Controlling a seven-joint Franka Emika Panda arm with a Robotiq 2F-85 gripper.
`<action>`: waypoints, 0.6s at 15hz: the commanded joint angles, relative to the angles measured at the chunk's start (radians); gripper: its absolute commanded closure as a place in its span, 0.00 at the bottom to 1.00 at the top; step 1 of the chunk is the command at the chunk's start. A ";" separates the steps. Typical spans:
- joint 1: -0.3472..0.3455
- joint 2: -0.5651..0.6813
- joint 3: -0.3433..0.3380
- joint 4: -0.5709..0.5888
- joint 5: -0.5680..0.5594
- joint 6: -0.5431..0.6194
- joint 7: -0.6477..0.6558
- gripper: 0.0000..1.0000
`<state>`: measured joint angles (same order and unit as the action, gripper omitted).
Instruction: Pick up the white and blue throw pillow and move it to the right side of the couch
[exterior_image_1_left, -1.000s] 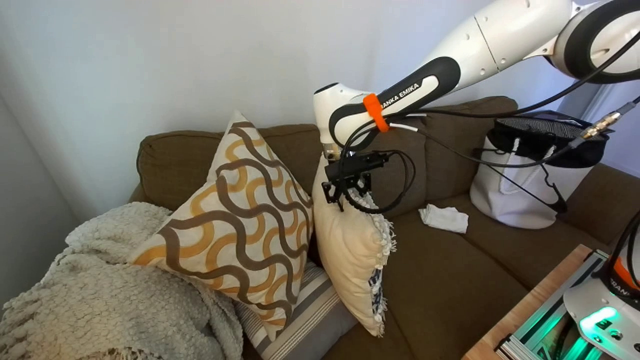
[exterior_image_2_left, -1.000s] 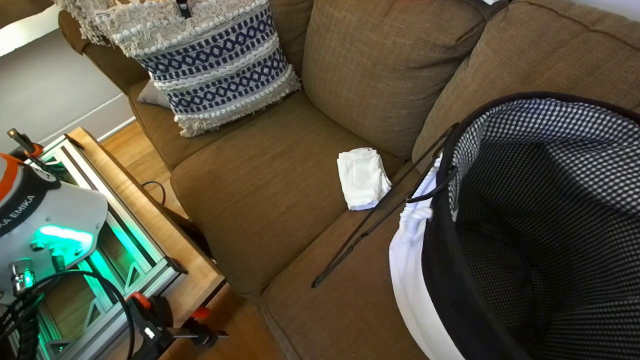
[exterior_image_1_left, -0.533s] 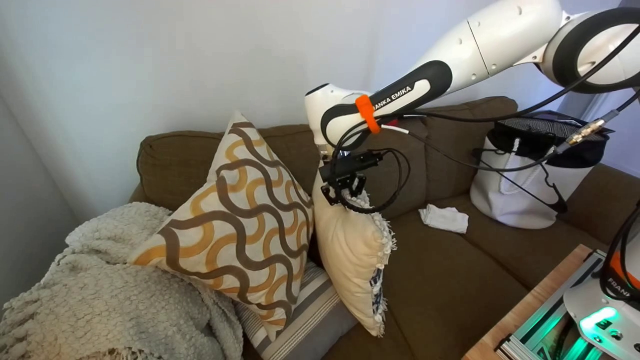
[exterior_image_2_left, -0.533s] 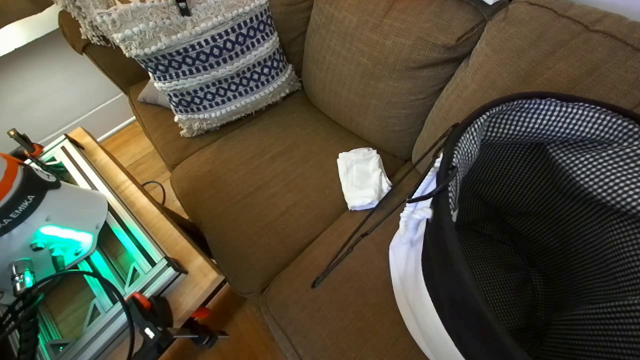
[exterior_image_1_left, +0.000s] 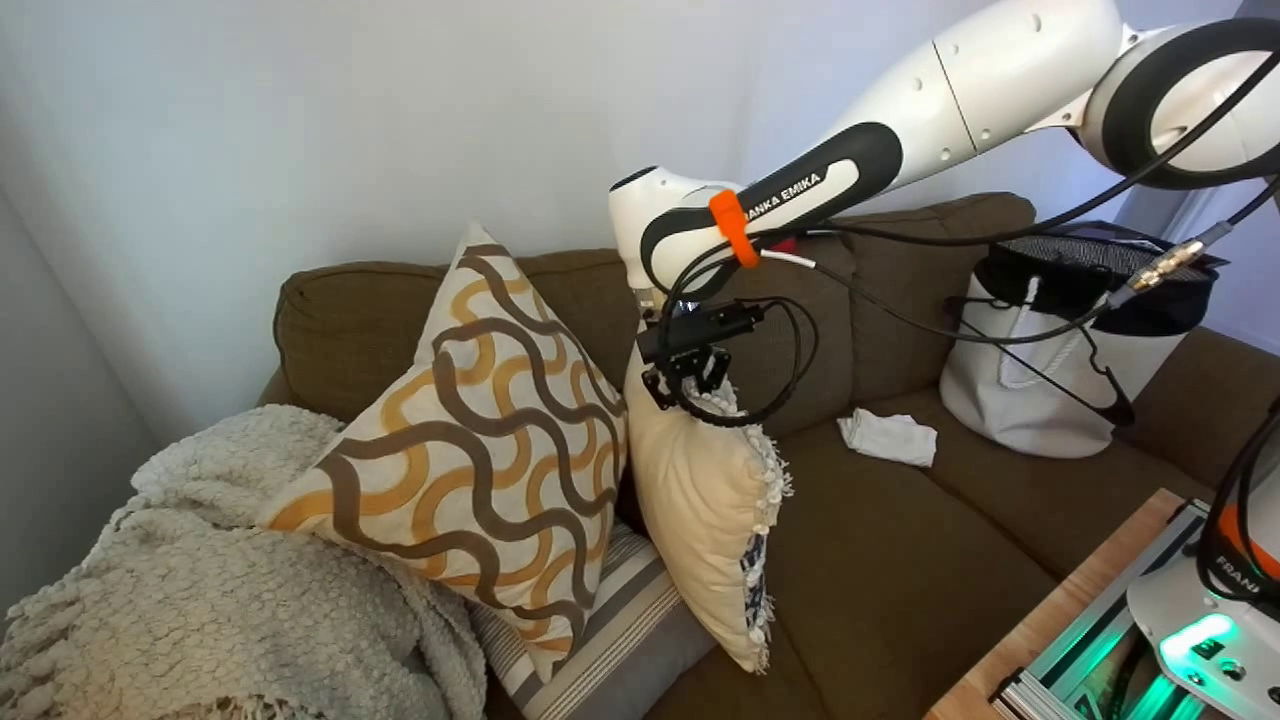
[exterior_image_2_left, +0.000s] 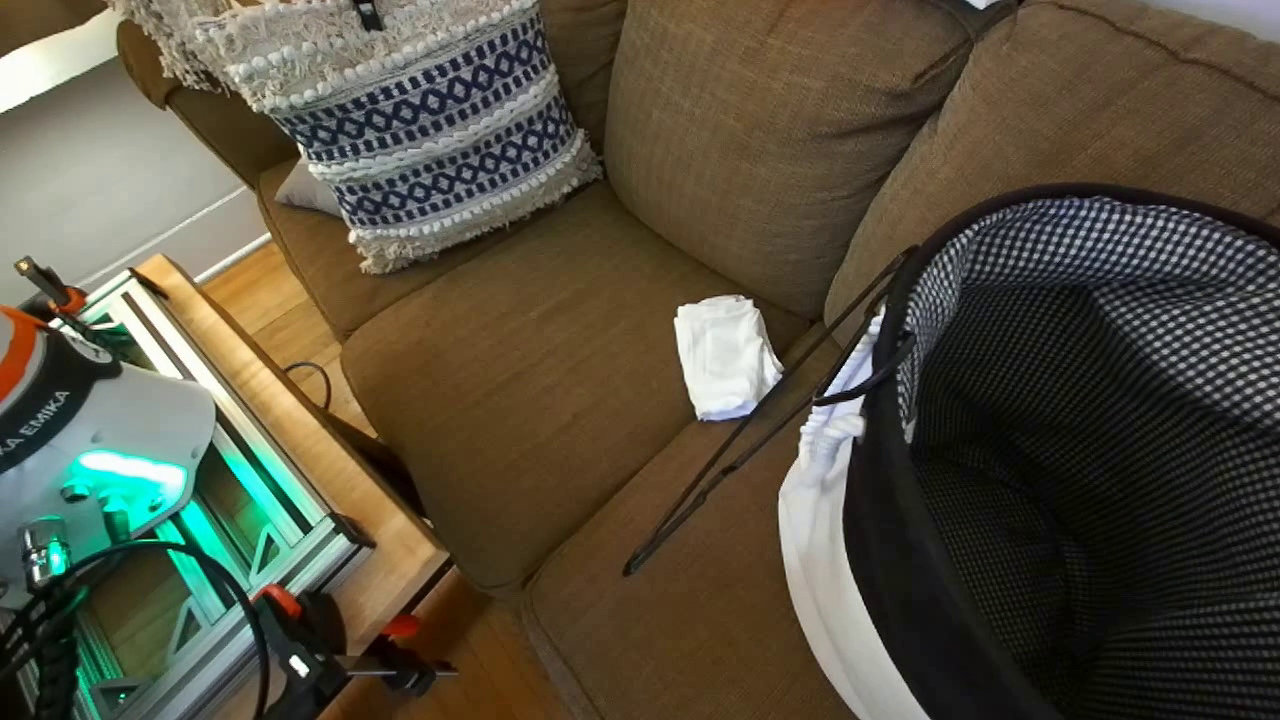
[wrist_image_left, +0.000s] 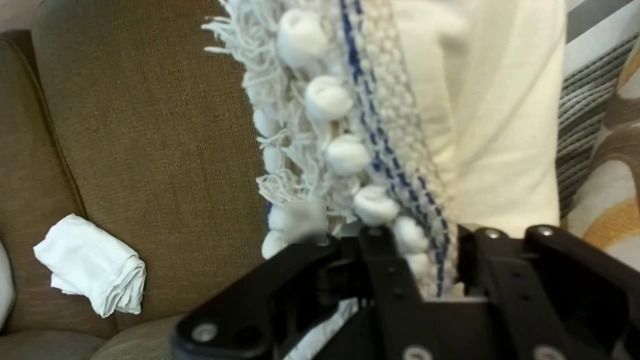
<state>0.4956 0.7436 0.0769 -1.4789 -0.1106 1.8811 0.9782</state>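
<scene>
Watching remotely — my gripper (wrist_image_left: 427, 255) has its 2 fingers (wrist_image_left: 392, 275) clamped on an edge of the white and blue pillow (exterior_image_2_left: 430, 110) — it stands on the couch (exterior_image_2_left: 520, 380), beside a wavy-patterned pillow (exterior_image_1_left: 480, 450)

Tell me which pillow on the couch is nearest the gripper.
The white and blue throw pillow: its upper edge sits in the gripper, whereas the wavy brown-and-orange pillow and the grey striped pillow lie outside its grasp.
</scene>
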 joint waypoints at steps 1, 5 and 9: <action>0.024 -0.015 -0.015 0.002 -0.035 -0.018 0.068 0.96; 0.032 -0.131 0.003 -0.056 -0.064 -0.033 0.048 0.96; 0.054 -0.271 0.010 -0.118 -0.096 -0.097 0.098 0.96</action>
<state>0.5360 0.6276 0.0775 -1.5071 -0.1707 1.8427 1.0239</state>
